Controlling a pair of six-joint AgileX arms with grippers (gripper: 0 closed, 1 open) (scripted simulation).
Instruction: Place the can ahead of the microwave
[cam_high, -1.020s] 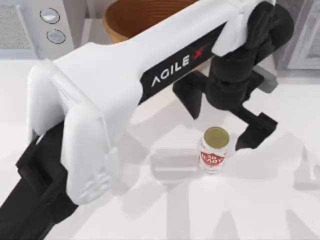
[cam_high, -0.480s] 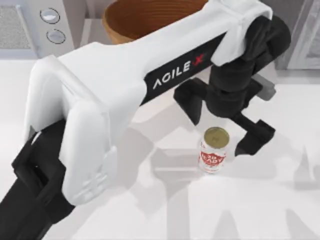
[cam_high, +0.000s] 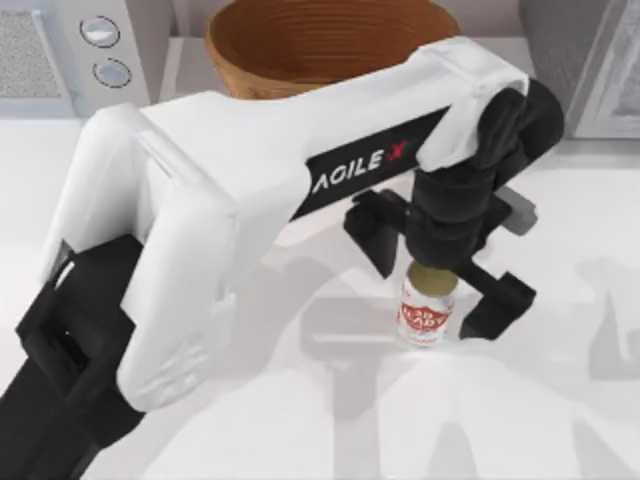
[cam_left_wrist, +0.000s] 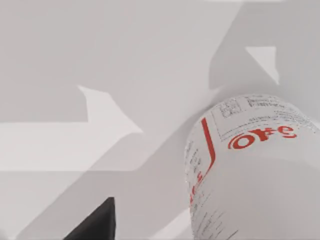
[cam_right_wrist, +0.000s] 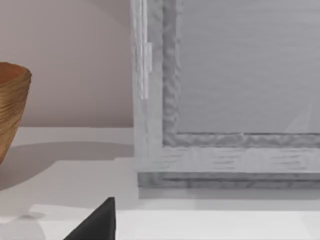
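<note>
1. Two black fingers of the left gripper stand spread wide, one on each side of the can, neither visibly touching it.
2. Its wrist hangs right over the can and hides only the back edge of the gold lid.
3. Upright on the white table, the can stands a little right of the table's middle, well apart from the microwave at the far left corner.
4. Between the microwave and a grey appliance at the far right sits a brown ribbed basket, with the can nearer the front edge than all three.
5. From the left wrist, the can's white-and-red label looms close above the table, with one dark fingertip at the picture's edge.
6. From the right wrist, the right arm's camera faces the grey appliance's pale door frame and the basket's side; one dark fingertip shows, and I cannot tell how that gripper's fingers stand.
</note>
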